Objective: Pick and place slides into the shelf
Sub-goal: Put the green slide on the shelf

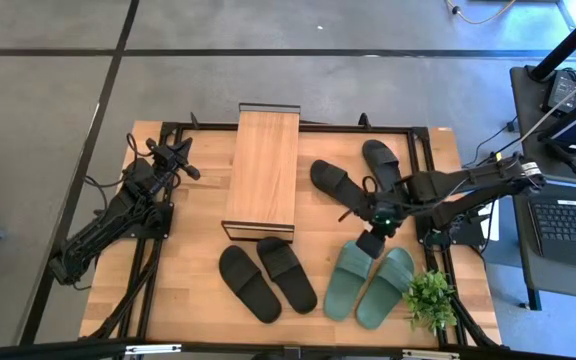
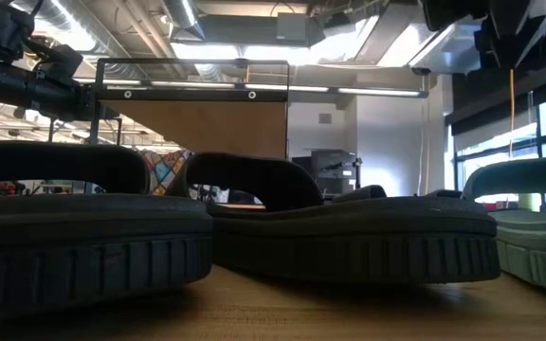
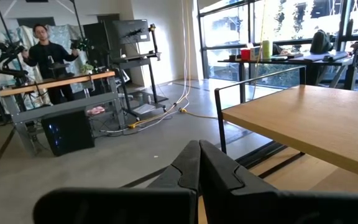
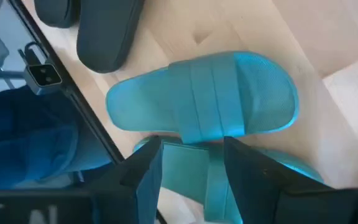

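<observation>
The right gripper [image 1: 371,241] hangs with jaws apart, holding nothing, well above the green slide. Its green mate [image 1: 385,286] and a plant [image 1: 431,297] lie beside; the shelf [image 1: 262,170] stands well apart.

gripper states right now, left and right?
Left claw: shut, holding nothing, parked beside the shelf.
Right claw: open, fingers well above a green slide, not yet closed on it.

place: robotics lab | signs: exposed ceiling ducts [image 2: 254,24]; monitor stand [image 3: 132,37]; laptop [image 1: 573,225]
</observation>
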You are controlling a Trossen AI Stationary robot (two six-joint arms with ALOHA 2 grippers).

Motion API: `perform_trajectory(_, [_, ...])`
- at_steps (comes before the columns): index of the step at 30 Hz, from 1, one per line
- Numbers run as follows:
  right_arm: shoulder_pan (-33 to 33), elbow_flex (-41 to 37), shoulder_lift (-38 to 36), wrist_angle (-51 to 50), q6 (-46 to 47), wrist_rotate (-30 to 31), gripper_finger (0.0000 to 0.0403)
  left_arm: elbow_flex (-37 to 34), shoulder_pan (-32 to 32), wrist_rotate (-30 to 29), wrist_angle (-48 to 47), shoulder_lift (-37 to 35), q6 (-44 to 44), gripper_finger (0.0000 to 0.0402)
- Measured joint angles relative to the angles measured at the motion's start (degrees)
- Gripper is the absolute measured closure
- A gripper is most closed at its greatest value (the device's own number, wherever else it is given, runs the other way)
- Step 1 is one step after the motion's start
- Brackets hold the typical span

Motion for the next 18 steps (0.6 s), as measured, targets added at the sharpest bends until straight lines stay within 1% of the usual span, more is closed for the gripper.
perform_trajectory(2, [-0.07,0.00,0.31,2.16,-1.79,0.02,0.0234,0.00,-0.01,0.00,0.00,-0.01,0.00,0.0401])
perform_trajectory(5, [-0.22,-0.02,0.40,5.31,-1.73,0.18,0.0234,0.01,-0.02,0.00,0.00,-0.01,0.00,0.0401])
perform_trajectory(8, [-0.21,-0.01,0.40,6.45,0.10,3.43,0.0233,0.02,-0.02,0.00,0.00,-0.01,0.00,0.0401])
perform_trajectory(10, [0.39,-0.02,0.40,6.31,0.35,4.27,0.0227,0.00,-0.02,0.00,0.03,-0.01,0.00,0.0401])
perform_trajectory(13, [1.59,-0.02,0.40,6.42,2.66,4.02,0.0201,0.01,-0.02,0.00,0.38,-0.01,0.00,0.0401])
perform_trajectory(18, [3.08,-0.02,0.40,6.52,4.40,2.33,0.0135,0.02,-0.01,0.00,0.46,-0.01,0.00,0.0401])
